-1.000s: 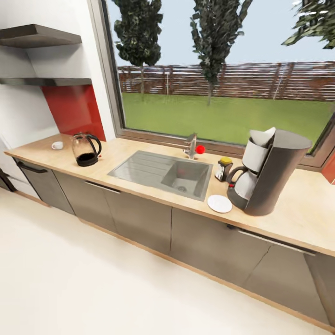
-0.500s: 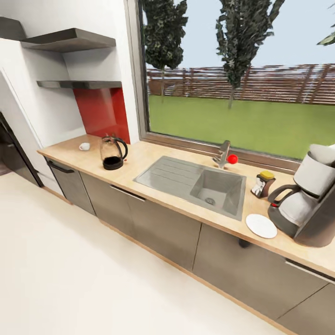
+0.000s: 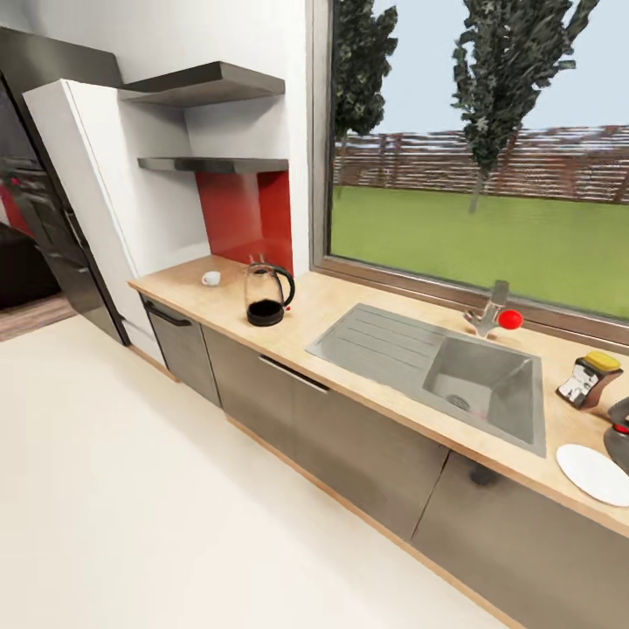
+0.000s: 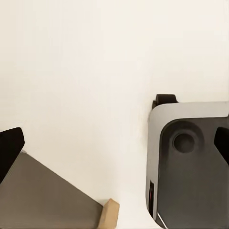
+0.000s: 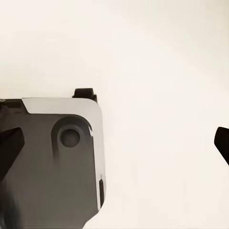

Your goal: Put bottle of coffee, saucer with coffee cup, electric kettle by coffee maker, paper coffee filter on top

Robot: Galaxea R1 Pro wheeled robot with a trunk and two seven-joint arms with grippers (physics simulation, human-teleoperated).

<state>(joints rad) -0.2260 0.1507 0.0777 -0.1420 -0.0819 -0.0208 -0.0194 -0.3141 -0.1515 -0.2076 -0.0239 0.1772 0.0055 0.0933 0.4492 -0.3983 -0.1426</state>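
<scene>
On the wooden countertop (image 3: 367, 301) the glass electric kettle (image 3: 266, 297) stands near the red backsplash, with the small white coffee cup (image 3: 211, 278) to its left. At the right edge lie the white saucer (image 3: 598, 473) and the yellow-capped bottle of coffee (image 3: 588, 379), beside a sliver of the dark coffee maker (image 3: 619, 433). The paper filter is out of view. My left gripper (image 4: 114, 145) hangs open over the pale floor, one dark fingertip (image 4: 9, 149) at each side of the picture. My right gripper (image 5: 114, 145) is open too, its fingertips (image 5: 222, 142) wide apart above the floor.
A steel sink (image 3: 437, 362) with a faucet (image 3: 489, 310) sits under the window. Two dark wall shelves (image 3: 214, 163) hang above the kettle, and a black fridge (image 3: 44, 218) stands at the left. My grey base (image 4: 191, 167) rests on the cream floor (image 3: 175, 507) beside a cabinet corner (image 4: 47, 202).
The head camera has swung left: the counter slid rightward in the picture, the coffee maker went nearly off the right edge, and the fridge came into view. Nothing on the counter moved.
</scene>
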